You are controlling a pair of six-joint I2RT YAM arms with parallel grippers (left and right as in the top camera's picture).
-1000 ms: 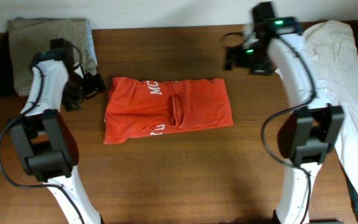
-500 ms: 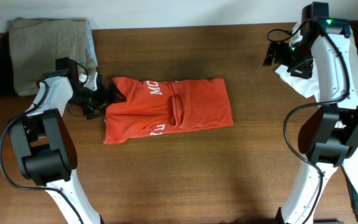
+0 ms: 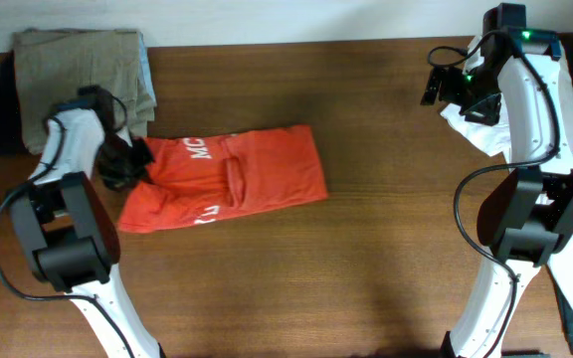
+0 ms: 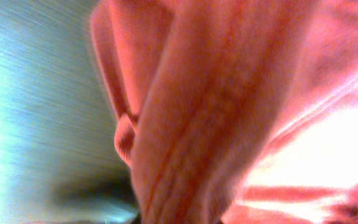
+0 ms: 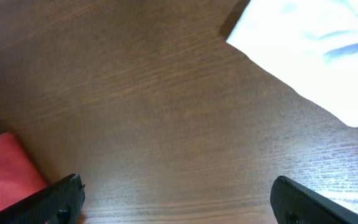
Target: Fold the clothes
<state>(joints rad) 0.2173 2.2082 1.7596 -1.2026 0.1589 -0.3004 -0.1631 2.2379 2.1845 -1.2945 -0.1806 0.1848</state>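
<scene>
The clothes, a folded red-orange T-shirt with white lettering, lie skewed on the left half of the wooden table. My left gripper is shut on the shirt's left edge, with fabric bunched at the jaws. In the left wrist view the red cloth fills the middle and right of the picture and hides the fingers. My right gripper hangs open over bare wood at the back right, far from the shirt. Its fingers stand wide apart with nothing between them, and a corner of the shirt shows at the lower left.
Khaki-grey folded garments lie at the back left, just behind my left gripper, with a dark item beside them. A white cloth covers the table's right edge and shows close to the right gripper.
My left gripper has shut on the shirt's left edge and dragged it leftward, so the shirt now lies tilted. The right arm swung right a second ago and has stayed still since.
</scene>
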